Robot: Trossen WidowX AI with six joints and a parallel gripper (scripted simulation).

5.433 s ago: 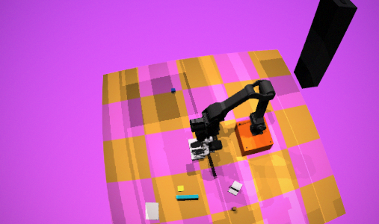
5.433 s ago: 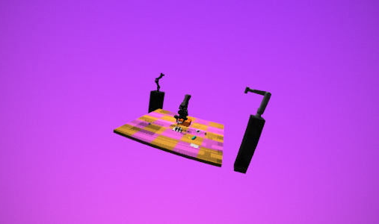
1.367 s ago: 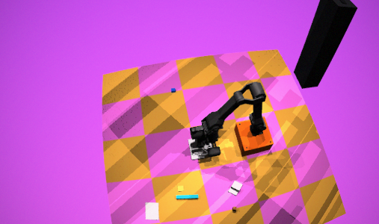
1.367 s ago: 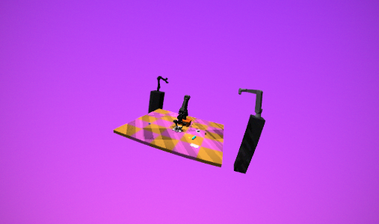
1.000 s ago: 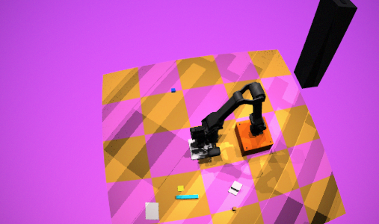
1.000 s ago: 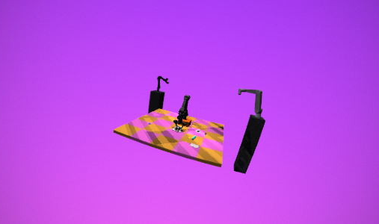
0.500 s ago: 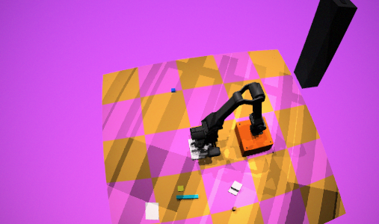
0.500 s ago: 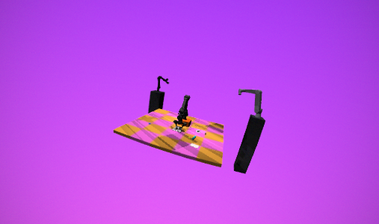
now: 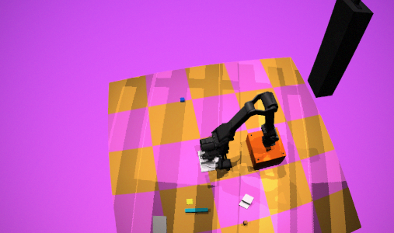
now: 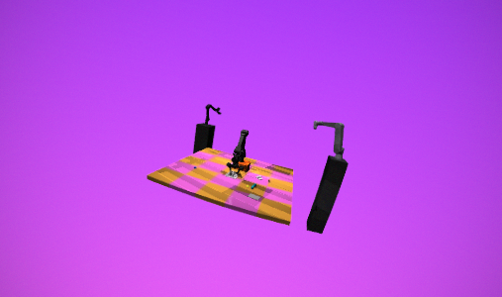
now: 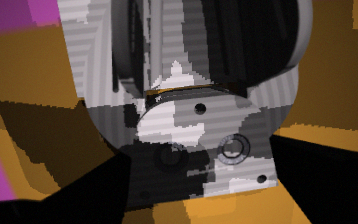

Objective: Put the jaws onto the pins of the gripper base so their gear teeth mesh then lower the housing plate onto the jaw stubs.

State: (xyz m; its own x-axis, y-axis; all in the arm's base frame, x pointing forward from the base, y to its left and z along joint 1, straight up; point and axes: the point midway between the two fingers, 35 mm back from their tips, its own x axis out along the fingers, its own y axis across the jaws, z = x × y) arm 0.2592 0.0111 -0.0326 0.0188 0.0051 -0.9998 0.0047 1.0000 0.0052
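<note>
The gripper base [image 9: 204,167] [image 10: 231,175] [image 11: 72,47] is a pale plate lying on the table under the hand; its rounded edge shows around the other parts in the wrist view. Two dark, long jaws [image 11: 130,50] [image 11: 270,37] lie over it side by side. The grey-white housing plate [image 11: 200,132], with two ringed round openings and small dark holes, lies over the jaws' near end. My gripper [image 11: 196,149] is shut on this plate, one black finger at each side edge. The pins, gear teeth and stub fit are hidden or too dark to tell.
An orange box [image 9: 267,151] carries the arm's foot. A blue cube [image 9: 182,99], yellow square [image 9: 190,201], teal bar [image 9: 197,210], grey plate [image 9: 159,224], white folded-looking piece [image 9: 246,201] and small brown cube [image 9: 245,223] lie on the checkered table.
</note>
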